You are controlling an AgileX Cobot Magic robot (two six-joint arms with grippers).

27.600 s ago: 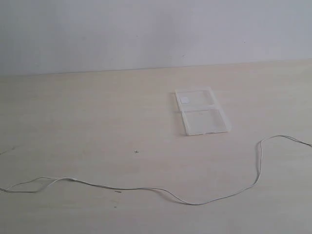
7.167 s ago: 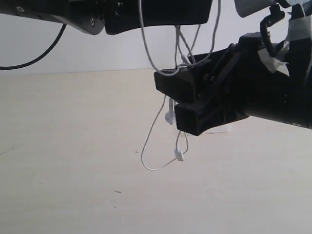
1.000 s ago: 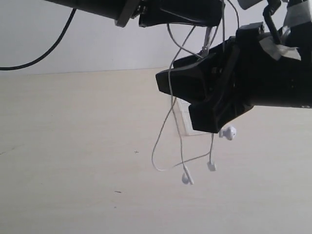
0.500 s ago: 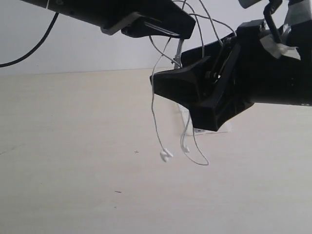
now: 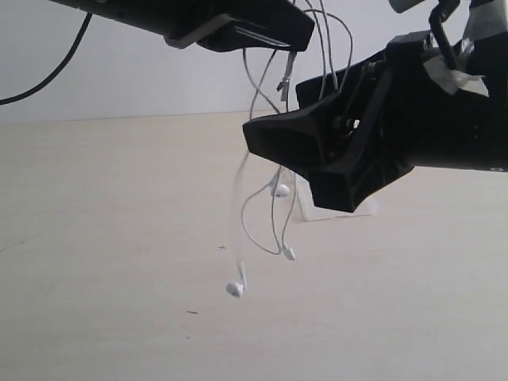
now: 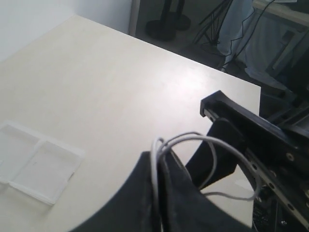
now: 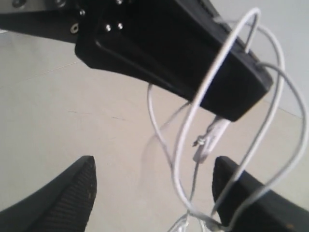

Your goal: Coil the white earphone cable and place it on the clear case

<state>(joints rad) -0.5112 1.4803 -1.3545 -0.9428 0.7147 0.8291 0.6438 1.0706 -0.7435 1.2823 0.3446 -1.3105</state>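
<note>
The white earphone cable [image 5: 252,208] hangs in loose loops from my left gripper [image 5: 300,35], which is shut on it high above the table. The pinched strands show at the left fingertips [image 6: 159,151]. One earbud [image 5: 235,289] dangles lowest, two small white ends [image 5: 279,190] hang higher. My right gripper [image 7: 154,166] stands open just below the left one; cable loops and a small plug piece [image 7: 210,137] hang between its fingers without being gripped. The clear case [image 6: 35,164] lies open and flat on the table, mostly hidden behind the right gripper [image 5: 282,171] in the exterior view.
A pale wooden table [image 5: 119,238] spreads under both arms, with a white wall [image 5: 143,79] behind it. A thick black robot cable [image 5: 48,79] loops at the upper left. Beyond the table's edge stand dark stands and gear [image 6: 169,19].
My right gripper's jaws have spread wider. The hanging cable has swung, and one earbud now dangles lower and further left. The left gripper stays shut on the cable.
</note>
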